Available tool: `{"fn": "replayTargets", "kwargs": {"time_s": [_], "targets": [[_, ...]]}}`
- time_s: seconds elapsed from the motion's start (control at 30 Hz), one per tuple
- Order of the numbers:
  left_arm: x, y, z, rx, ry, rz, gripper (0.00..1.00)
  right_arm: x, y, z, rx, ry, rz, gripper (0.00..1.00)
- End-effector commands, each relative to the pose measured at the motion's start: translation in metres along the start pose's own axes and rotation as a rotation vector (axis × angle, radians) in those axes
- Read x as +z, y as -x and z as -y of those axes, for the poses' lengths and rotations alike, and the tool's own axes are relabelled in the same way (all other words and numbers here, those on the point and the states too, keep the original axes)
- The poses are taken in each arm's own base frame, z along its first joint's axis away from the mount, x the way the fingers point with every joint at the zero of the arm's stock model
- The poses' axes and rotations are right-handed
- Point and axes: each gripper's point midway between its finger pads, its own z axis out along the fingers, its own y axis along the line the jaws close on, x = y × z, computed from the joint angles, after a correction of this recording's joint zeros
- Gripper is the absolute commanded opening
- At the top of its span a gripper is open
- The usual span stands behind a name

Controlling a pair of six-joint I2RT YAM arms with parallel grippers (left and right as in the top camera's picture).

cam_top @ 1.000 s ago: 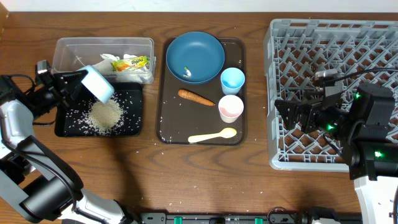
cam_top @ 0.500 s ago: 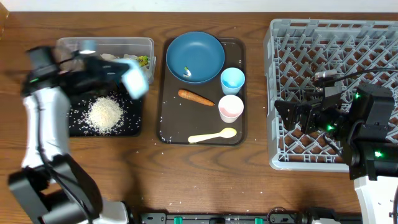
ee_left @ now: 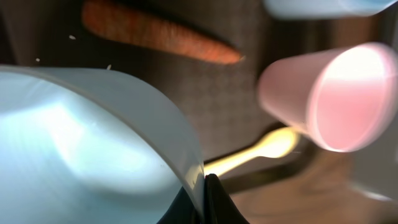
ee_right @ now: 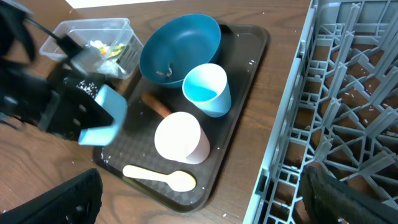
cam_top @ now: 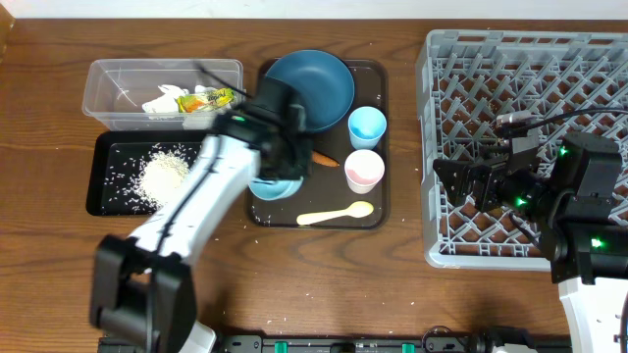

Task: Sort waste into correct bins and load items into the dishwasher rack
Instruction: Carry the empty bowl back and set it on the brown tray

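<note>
Left fingers (ee_left: 214,202) clamp light blue bowl (ee_left: 81,149); arm (cam_top: 211,186) half-hides carrot (cam_top: 328,160)

You're working over a dark brown wooden tabletop (cam_top: 324,284), its grain running left to right under even light. A pale strip (cam_top: 294,6) shows past its far edge, and a black rail (cam_top: 324,345) lines the near edge.

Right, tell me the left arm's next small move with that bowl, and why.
Probably set the light blue bowl down on the tray below it: it looks empty, the left gripper is shut on its rim, and the right gripper is open by the rack.
</note>
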Motion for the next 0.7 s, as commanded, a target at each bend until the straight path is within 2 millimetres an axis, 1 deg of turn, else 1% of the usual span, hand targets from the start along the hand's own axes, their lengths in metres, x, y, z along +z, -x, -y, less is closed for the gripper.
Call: {"fn": "replayTargets", "kwargs": {"time_s": [0.0,0.13,0.27,0.33,0.37,0.43,0.53,0.6,0.67], "targets": [[0.018,-0.001,-0.019,0.068,0.188,0.011,0.06,-0.003,0.007,-0.003,-0.002,0.007,0.014,0.99],[0.038,-0.003,-0.016,0.1,0.226,-0.009,0.06,-0.003,0.005,-0.003,0.002,0.007,0.009,0.99],[0.052,-0.006,-0.018,0.098,0.234,-0.034,0.08,-0.003,0.004,-0.003,0.004,0.006,0.005,0.99],[0.055,-0.007,-0.018,0.093,0.234,-0.043,0.15,-0.003,0.004,-0.003,0.005,0.005,0.004,0.99],[0.055,-0.008,-0.018,0.094,0.231,-0.045,0.17,-0.003,0.004,-0.002,0.005,0.002,0.004,0.99],[0.054,-0.006,-0.017,0.091,0.228,-0.038,0.33,-0.003,0.004,-0.002,0.005,0.002,0.004,0.99],[0.047,0.002,-0.012,0.091,0.216,-0.013,0.48,-0.003,0.004,-0.002,0.004,0.002,0.005,0.99],[0.037,0.01,-0.005,0.094,0.193,0.02,0.52,-0.003,0.004,-0.002,0.004,0.002,0.006,0.99],[0.024,0.018,0.007,0.097,0.144,0.054,0.55,-0.003,0.004,-0.002,0.005,0.002,0.005,0.99]]}}
